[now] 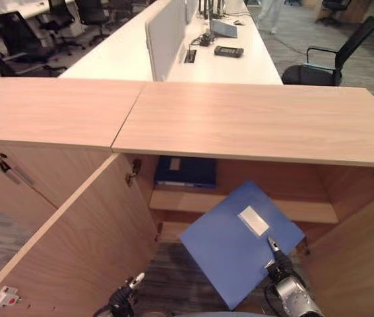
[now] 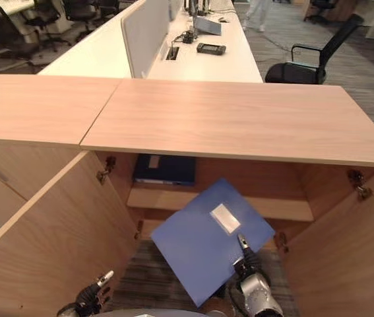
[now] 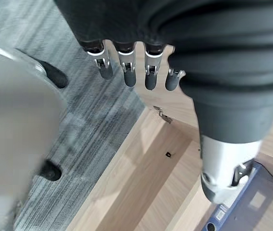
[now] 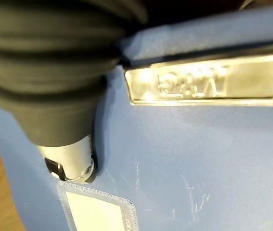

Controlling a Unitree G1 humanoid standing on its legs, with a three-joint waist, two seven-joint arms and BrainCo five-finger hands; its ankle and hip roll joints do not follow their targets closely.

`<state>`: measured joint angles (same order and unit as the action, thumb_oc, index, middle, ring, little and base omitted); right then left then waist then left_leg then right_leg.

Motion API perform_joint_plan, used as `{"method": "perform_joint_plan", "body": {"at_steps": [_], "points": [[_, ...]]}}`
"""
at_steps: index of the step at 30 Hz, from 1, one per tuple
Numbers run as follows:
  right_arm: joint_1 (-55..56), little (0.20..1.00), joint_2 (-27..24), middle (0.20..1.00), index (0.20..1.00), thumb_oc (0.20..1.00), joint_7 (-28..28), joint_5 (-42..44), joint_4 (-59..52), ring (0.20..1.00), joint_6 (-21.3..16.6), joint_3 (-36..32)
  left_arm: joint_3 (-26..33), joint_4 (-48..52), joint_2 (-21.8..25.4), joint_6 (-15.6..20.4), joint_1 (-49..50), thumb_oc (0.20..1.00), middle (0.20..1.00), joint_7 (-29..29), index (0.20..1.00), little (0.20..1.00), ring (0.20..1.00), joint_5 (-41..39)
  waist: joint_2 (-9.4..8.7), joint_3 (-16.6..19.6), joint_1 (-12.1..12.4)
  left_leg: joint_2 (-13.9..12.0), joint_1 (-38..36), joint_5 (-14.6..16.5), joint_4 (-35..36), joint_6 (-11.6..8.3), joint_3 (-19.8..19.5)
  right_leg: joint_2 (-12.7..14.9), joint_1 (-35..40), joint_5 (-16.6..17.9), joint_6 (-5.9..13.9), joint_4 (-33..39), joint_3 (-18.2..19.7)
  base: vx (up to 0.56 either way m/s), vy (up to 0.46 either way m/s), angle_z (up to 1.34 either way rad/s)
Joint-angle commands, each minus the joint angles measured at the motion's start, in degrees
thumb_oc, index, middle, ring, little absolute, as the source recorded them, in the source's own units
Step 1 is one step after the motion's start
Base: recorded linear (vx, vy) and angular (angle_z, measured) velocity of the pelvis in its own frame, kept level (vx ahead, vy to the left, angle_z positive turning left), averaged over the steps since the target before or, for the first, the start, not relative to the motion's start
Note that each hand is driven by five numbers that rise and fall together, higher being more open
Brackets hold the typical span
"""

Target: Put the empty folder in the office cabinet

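Left eye view has the blue folder up in front of the open office cabinet, tilted, one corner aimed in at the shelf, its long axis running diagonally from low near the robot up toward the opening. Right hand is on the folder's near lower edge, thumb pressed flat on the cover, so it looks gripped; the fingers behind are hidden. Left hand hangs relaxed beside the swung-out cabinet door, holding nothing. Another dark folder lies on the shelf further in. Beyond the cabinet: office desks and a black chair.
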<state>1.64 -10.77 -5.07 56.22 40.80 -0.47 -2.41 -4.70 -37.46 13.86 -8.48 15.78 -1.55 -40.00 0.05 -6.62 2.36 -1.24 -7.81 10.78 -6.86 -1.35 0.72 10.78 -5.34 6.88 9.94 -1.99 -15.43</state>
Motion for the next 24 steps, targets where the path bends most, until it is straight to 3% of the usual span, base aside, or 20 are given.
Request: {"method": "perform_joint_plan", "body": {"at_steps": [1, 2, 6, 7, 8, 10, 12, 13, 15, 17, 18, 19, 20, 22, 24], "points": [[-4.09, 0.200, 0.79, 0.200, 0.200, 0.200, 1.71, 0.77, -3.10, 0.200, -2.33, 0.38, 0.91, 2.16, 2.26, 1.88, -0.31, 1.000, 1.000, 0.14, 1.000, 1.000, 1.000, 0.44, -1.02, 0.71, 0.66, 4.39, -6.11, 0.96, 6.83, 4.34, -2.11, 2.05, -4.13, 10.15, 3.13, 4.86, -0.26, 0.37, -0.321, 0.10], [-3.61, 0.200, 0.41, 0.200, 0.200, 0.200, 1.87, 0.31, -2.53, 0.200, -2.15, 0.77, 0.66, 0.72, 1.64, 2.38, -0.55, 1.000, 1.000, 0.64, 1.000, 1.000, 1.000, -0.10, -1.21, 1.94, 0.19, 2.07, -7.77, 1.51, 8.01, 2.75, -2.50, 1.58, -3.35, 8.25, 2.07, 4.52, -0.29, 0.27, -0.235, 0.12], [-3.41, 0.200, -0.40, 0.200, 0.200, 0.200, 1.93, 0.25, -1.86, 0.200, -2.02, 0.46, 0.18, 0.84, 1.54, 2.56, -0.86, 1.000, 1.000, 1.03, 1.000, 1.000, 1.000, -1.14, -0.50, 2.39, -0.54, -0.71, -8.56, 1.29, 8.81, 1.53, -3.27, 1.26, -4.50, 5.52, 1.26, 0.99, -0.55, 0.21, -0.235, 0.10], [-3.14, 0.200, -1.15, 0.200, 0.200, 0.200, 1.72, 0.31, -2.22, 0.200, -2.33, 0.43, -1.24, 0.69, 1.40, 2.91, -1.58, 1.000, 1.000, 1.34, 1.000, 1.000, 1.000, -1.96, 0.32, 2.29, -1.28, -2.73, -8.37, 0.38, 8.95, 0.70, -4.06, 1.04, -5.21, 2.73, 0.25, -2.57, -0.74, 0.13, -0.182, 0.24], [-3.12, 0.200, -1.18, 0.200, 0.200, 0.200, 1.71, 0.31, -2.25, 0.200, -2.32, 0.42, -1.27, 0.68, 1.38, 2.92, -1.59, 1.000, 1.000, 1.35, 1.000, 1.000, 1.000, -1.97, 0.37, 2.35, -1.39, -2.80, -8.33, 0.36, 9.02, 0.65, -4.19, 1.07, -5.32, 2.51, 0.22, -2.84, -0.87, 0.20, -0.329, 0.39], [-2.46, 0.200, -2.92, 0.200, 0.200, 0.200, 1.49, 0.51, -1.81, 0.200, -3.00, -1.01, -2.96, 0.76, 1.31, 3.09, -3.13, 1.000, 1.000, 1.75, 1.000, 1.000, 1.000, -2.54, 1.40, 1.73, -2.10, -5.68, -7.16, -1.08, 8.16, -1.39, -5.47, 1.00, -5.46, -1.84, -1.39, -7.33, -2.00, 0.14, -0.291, 0.30], [-2.38, 0.200, -3.42, 0.200, 0.200, 0.200, 1.26, 0.59, -1.74, 0.200, -3.00, -1.42, -3.30, 1.36, 1.23, 3.07, -3.34, 1.000, 1.000, 1.72, 1.000, 1.000, 1.000, -2.88, 1.34, 1.62, -2.37, -6.15, -6.03, -2.01, 6.77, -2.02, -6.29, 1.47, -5.19, -2.77, -1.90, -8.02, -2.96, 0.11, -0.193, 0.81], [-2.44, 0.200, -4.71, 0.200, 0.200, 0.200, 0.70, 1.02, -0.76, 0.200, -3.30, -2.50, -5.30, 2.99, 0.84, 2.86, -3.73, 1.000, 1.000, 1.73, 1.000, 1.000, 1.000, -3.39, 1.87, 0.79, -2.23, -7.99, -3.98, -5.76, 4.52, -3.23, -5.99, 2.16, -3.34, -5.80, -2.86, -9.24, -5.48, 0.08, -0.125, 1.08], [-2.63, 0.200, -5.30, 0.200, 0.200, 0.200, 0.38, 1.11, -0.61, 0.200, -3.37, -2.74, -6.01, 3.32, 0.71, 2.69, -4.27, 1.000, 1.000, 1.72, 1.000, 1.000, 1.000, -3.39, 1.77, 0.39, -2.24, -7.98, -1.51, -6.50, 4.95, -3.11, -5.90, 2.75, -2.28, -6.72, -2.84, -8.75, -6.15, 0.06, -0.084, 0.73], [-3.18, 0.200, -6.24, 0.200, 0.200, 0.200, -0.03, 0.74, -0.84, 0.200, -3.24, -3.15, -7.08, 4.15, 0.67, 2.23, -4.89, 1.000, 1.000, 1.70, 1.000, 1.000, 1.000, -2.75, 1.89, -0.46, -1.88, -6.84, 6.08, -10.45, 5.71, -2.74, -4.62, 3.23, 0.06, -7.33, -2.76, -7.70, -6.59, 0.03, -0.009, 0.45], [-3.19, 0.200, -6.24, 0.200, 0.200, 0.200, -0.03, 0.73, -0.85, 0.200, -3.23, -3.16, -7.08, 4.15, 0.67, 2.23, -4.91, 1.000, 1.000, 1.71, 1.000, 1.000, 1.000, -2.75, 1.88, -0.38, -1.88, -6.81, 6.20, -10.45, 5.66, -2.73, -4.64, 3.26, -0.05, -7.34, -2.76, -7.72, -6.60, 0.09, 0.000, 0.49], [-3.50, 0.200, -6.78, 0.200, 0.200, 0.200, -0.62, -0.38, -1.32, 0.200, -3.92, -3.60, -7.28, 4.75, 1.03, 1.84, -4.60, 1.000, 1.000, 1.57, 1.000, 1.000, 1.000, -2.27, 2.23, -1.53, -1.29, -5.97, 11.26, -12.93, 6.99, -2.85, -1.51, 2.73, 1.71, -7.70, -2.54, -7.32, -6.04, 0.07, 0.034, 0.33], [-4.17, 0.200, -6.45, 0.200, 0.200, 0.200, -0.18, -0.68, -0.61, 0.200, -2.90, -3.33, -6.85, 4.39, 1.12, 2.06, -4.34, 1.000, 1.000, 1.29, 1.000, 1.000, 1.000, -2.08, 2.59, -1.66, -0.09, -5.70, 9.91, -12.89, 8.60, -2.66, -0.39, 2.41, 0.64, -7.47, -3.05, -8.69, -4.40, 0.12, 0.044, 0.09], [-4.83, 0.200, -5.81, 0.200, 0.200, 0.200, 0.39, -0.08, -0.38, 0.200, -3.24, -2.83, -6.81, 4.79, 1.07, 2.00, -3.85, 1.000, 1.000, 1.20, 1.000, 1.000, 1.000, -1.90, 3.01, -1.47, 0.28, -4.98, 9.83, -11.60, 7.42, -2.17, -1.83, 1.91, 0.87, -7.21, -2.98, -8.72, -2.55, 0.11, 0.053, -0.62], [-4.81, 0.200, -5.20, 0.200, 0.200, 0.200, 0.13, -0.12, -0.67, 0.200, -3.08, -2.55, -7.21, 4.94, 1.04, 1.79, -3.33, 1.000, 1.000, 0.89, 1.000, 1.000, 1.000, -1.35, 3.00, -1.16, 0.10, -4.65, 9.46, -11.62, 7.23, -1.97, -0.85, 1.90, 1.37, -6.68, -2.98, -7.21, -1.87, 0.11, 0.058, -0.92]]}}
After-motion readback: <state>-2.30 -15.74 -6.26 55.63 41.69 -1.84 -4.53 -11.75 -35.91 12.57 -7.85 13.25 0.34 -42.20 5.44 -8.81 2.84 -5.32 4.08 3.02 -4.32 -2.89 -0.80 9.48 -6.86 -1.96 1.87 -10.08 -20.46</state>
